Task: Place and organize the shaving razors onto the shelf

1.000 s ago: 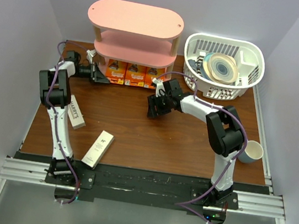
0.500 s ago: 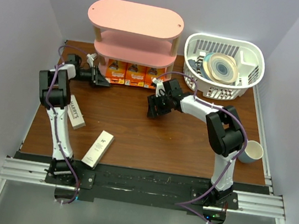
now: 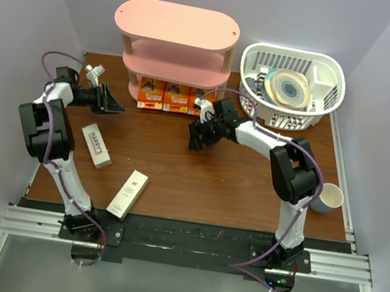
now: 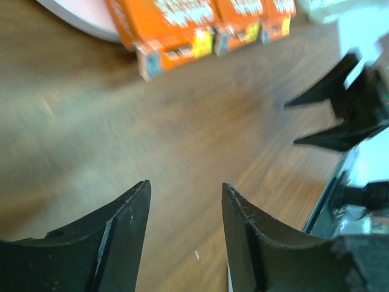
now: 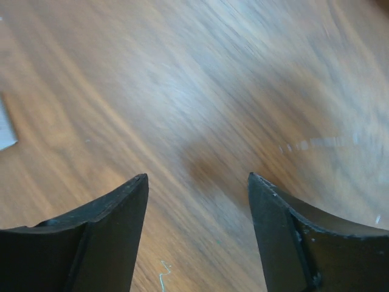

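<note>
Razor boxes, two, near left on table, unplaced; left gripper has backed off, jaws now half parted, empty; three orange razor packs on shelf bottom tier; right gripper wide, empty

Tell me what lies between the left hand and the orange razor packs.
Nothing: only bare brown table separates the left hand from the orange razor packs, as the top view and the left wrist view both show.
</note>
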You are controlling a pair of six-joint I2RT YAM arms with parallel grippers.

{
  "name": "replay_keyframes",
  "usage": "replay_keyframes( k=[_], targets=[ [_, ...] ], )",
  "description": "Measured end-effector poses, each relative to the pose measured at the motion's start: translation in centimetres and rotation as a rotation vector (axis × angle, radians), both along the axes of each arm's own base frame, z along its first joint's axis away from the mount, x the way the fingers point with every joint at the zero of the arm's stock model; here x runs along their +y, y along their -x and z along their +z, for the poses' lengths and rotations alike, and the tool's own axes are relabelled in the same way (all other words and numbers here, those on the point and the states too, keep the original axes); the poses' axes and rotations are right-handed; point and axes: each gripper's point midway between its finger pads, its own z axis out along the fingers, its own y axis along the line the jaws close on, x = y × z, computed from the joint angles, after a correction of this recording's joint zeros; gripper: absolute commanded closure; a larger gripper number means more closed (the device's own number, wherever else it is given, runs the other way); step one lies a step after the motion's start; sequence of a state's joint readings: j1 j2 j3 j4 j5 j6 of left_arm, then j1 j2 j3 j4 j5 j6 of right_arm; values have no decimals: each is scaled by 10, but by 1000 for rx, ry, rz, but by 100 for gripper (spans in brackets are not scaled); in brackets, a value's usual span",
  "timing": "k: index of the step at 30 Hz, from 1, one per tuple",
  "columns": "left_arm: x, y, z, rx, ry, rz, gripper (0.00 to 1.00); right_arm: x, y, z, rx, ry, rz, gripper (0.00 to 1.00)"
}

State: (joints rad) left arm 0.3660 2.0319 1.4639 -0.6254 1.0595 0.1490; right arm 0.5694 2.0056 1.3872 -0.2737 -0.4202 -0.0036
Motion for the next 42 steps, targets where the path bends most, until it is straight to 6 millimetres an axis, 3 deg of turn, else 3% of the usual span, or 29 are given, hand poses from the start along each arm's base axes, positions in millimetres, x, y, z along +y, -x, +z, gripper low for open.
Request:
replay_keyframes(
  k=[2, 4, 8, 13, 17, 18, 19, 20, 29, 35, 42],
  targets=[
    [0, 15, 13, -15, -47, -5, 44, 9, 0, 11, -42, -21, 79, 23],
    [-2, 29, 27, -58, -116, -42, 43, 22, 4, 22, -95, -40, 182, 1],
    [-2, 58, 48, -129, -271, -138, 41, 49, 34, 37, -174, -67, 420, 1],
    [2, 93, 55, -133, -409, -173, 31, 79, 74, 53, -296, -135, 747, 1],
    [6, 113, 61, -115, -477, -144, 28, 101, 81, 73, -416, -217, 945, 1],
    [7, 115, 64, -111, -488, -124, 27, 106, 81, 76, -447, -232, 977, 1],
    [9, 117, 67, -108, -501, -100, 2, 111, 84, 77, -485, -246, 1019, 1],
    [10, 117, 70, -110, -513, -78, 0, 114, 87, 77, -506, -254, 1048, 1],
    [34, 85, 111, -138, -535, 200, 0, 159, 152, 65, -598, -318, 1331, 1],
    [60, 82, 126, -131, -532, 361, 0, 177, 196, 44, -558, -331, 1444, 1],
    [62, 97, 139, -169, -526, 425, 2, 193, 204, 10, -488, -294, 1483, 1]
  ],
)
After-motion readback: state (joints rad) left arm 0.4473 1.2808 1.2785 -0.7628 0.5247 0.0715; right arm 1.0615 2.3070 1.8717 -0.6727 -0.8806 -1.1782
